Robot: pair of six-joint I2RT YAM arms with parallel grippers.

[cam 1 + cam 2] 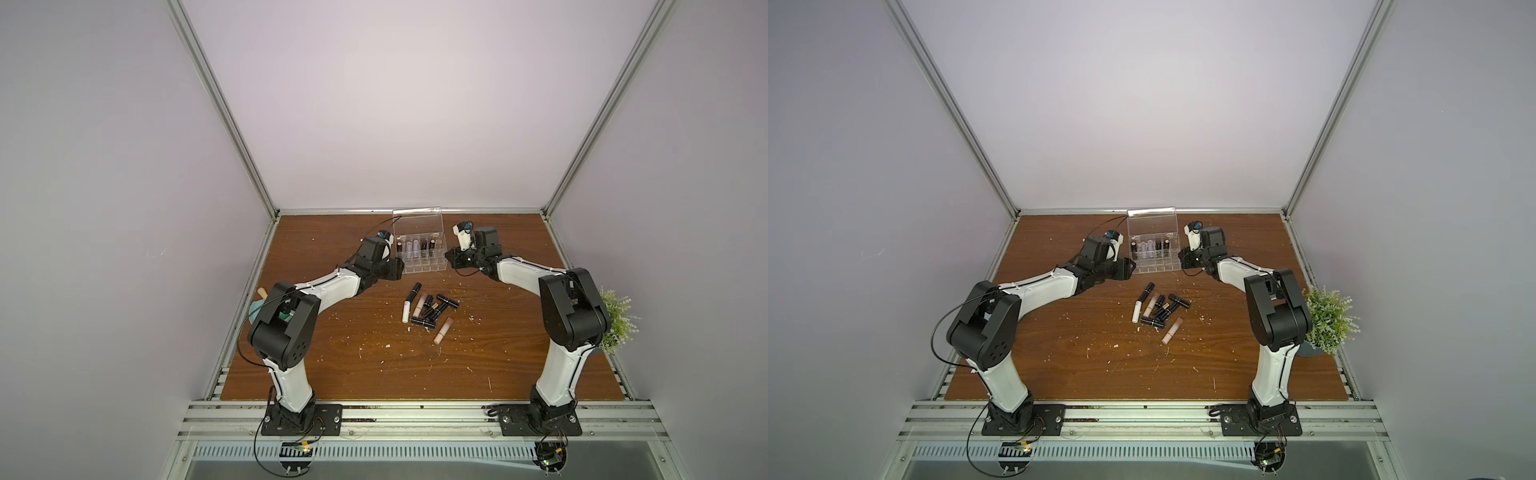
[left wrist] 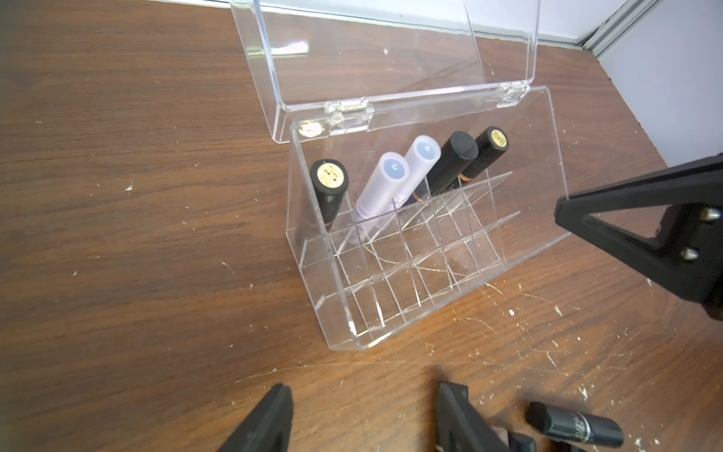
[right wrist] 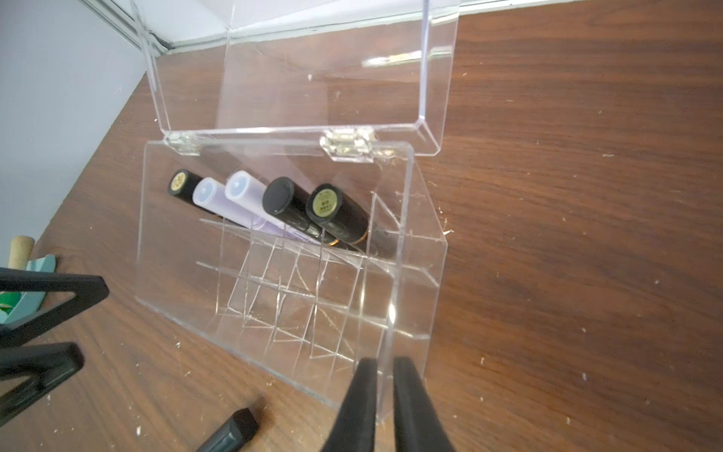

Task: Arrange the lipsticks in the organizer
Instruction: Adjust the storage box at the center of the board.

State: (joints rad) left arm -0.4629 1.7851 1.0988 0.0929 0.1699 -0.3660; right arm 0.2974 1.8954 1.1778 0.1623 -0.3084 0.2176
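The clear organizer [image 1: 419, 266] stands at the back of the table with its lid [image 2: 371, 51] swung up. Its back row holds several lipsticks: black ones [image 2: 330, 188] and two lavender ones [image 2: 381, 184]. More lipsticks [image 1: 432, 309] lie loose in a heap in front of it, among them a white one [image 1: 405, 311] and a beige one [image 1: 443, 330]. My right gripper [image 3: 385, 366] is shut on the organizer's [image 3: 176, 274] right side wall near the front corner. My left gripper [image 2: 365, 395] is open just off the organizer's left front corner, holding nothing.
A small potted plant [image 1: 619, 320] stands at the table's right edge behind my right arm. A light-blue dustpan with a wooden-handled tool [image 3: 27, 274] lies at the left edge. White flecks are scattered over the wooden table [image 1: 353, 357].
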